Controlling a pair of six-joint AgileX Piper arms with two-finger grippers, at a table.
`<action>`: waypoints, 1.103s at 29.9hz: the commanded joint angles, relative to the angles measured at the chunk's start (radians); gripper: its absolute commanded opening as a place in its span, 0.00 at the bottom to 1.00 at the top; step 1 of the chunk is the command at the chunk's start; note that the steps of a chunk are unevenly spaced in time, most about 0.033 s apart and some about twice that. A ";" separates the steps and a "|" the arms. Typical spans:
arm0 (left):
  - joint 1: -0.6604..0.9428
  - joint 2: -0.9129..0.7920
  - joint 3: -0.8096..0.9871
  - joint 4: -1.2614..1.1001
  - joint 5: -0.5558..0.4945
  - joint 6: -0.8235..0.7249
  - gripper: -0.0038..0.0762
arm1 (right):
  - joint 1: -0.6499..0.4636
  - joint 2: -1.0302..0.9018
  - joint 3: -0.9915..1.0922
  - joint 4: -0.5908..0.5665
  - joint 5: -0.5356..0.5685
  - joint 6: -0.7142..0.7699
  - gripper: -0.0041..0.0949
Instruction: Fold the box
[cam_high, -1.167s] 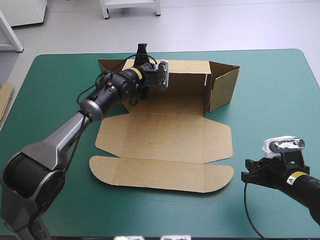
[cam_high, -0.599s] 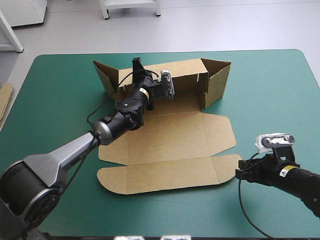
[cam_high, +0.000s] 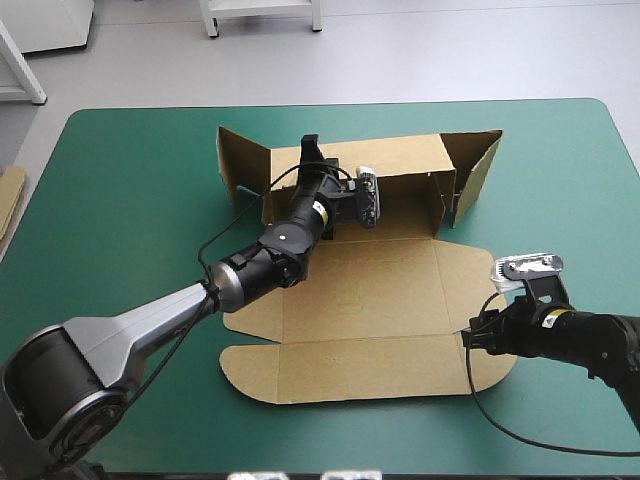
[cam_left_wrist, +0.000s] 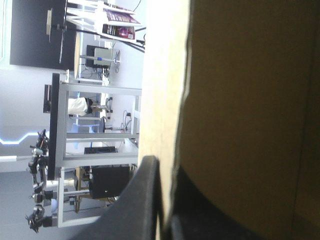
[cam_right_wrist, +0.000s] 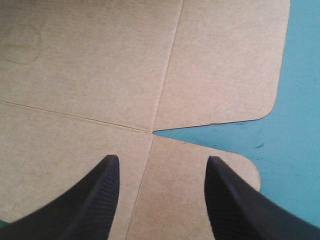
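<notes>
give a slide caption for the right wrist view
Open right tool over flat flaps of the brown box, at the notch between them; teal-green cover beside

A broad table with rounded corners and a smooth teal-green cover (cam_high: 120, 180) fills the high view. Just off its edge at nine o'clock lies a slanted strip of spare pale-brown board (cam_high: 8, 200), only partly seen.

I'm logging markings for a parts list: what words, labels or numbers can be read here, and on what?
Readable text: none.
Too small to read: left arm's yellow label.
Too small to read: right arm's yellow label.
Too faint to read: round mark on the box.
</notes>
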 joint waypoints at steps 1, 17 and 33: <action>-0.007 -0.036 0.005 -0.010 -0.032 -0.030 0.04 | 0.002 0.005 -0.033 -0.010 -0.033 0.019 0.53; -0.008 -0.034 0.018 -0.017 0.003 -0.030 0.04 | 0.002 0.307 -0.252 -0.036 -0.112 0.028 0.49; -0.008 -0.034 0.018 -0.010 0.008 -0.030 0.04 | 0.002 0.527 -0.992 -0.170 0.191 0.083 0.49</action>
